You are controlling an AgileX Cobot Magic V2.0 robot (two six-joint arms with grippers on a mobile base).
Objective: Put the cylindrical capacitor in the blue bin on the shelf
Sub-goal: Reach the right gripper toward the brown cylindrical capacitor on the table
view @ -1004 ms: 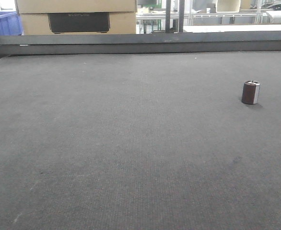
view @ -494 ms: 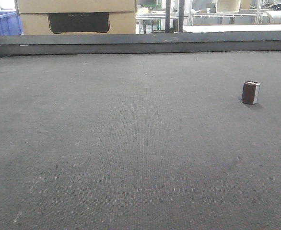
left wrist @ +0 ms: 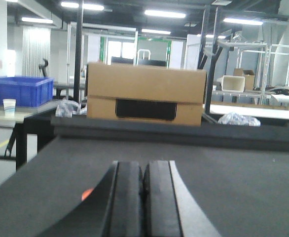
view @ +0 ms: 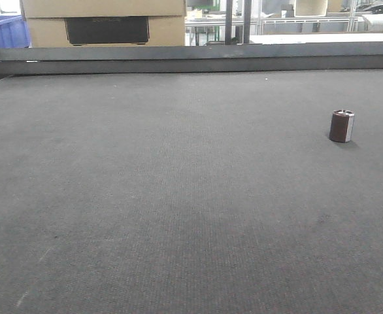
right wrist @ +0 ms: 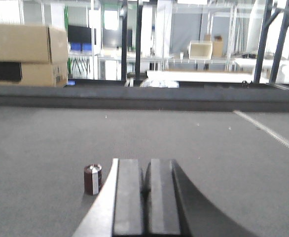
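The cylindrical capacitor (view: 341,126) is a stubby dark brown cylinder with a silvery top. It stands upright on the dark grey mat at the right of the front view. In the right wrist view the capacitor (right wrist: 92,178) sits just left of my right gripper (right wrist: 145,163), a little apart from the left finger. That gripper is shut with nothing between its pads. My left gripper (left wrist: 143,165) is shut and empty too, low over the mat, with no capacitor near it. Neither gripper appears in the front view. The shelf and its blue bin are in view at the far left.
A raised dark rail (view: 191,60) runs along the mat's far edge. Behind it stands a large cardboard box (left wrist: 145,94) at the left. The blue bin (left wrist: 21,90) rests on the shelf further left, with a paper cup (left wrist: 9,105) beside it. Dark upright posts (right wrist: 132,39) stand beyond the rail.
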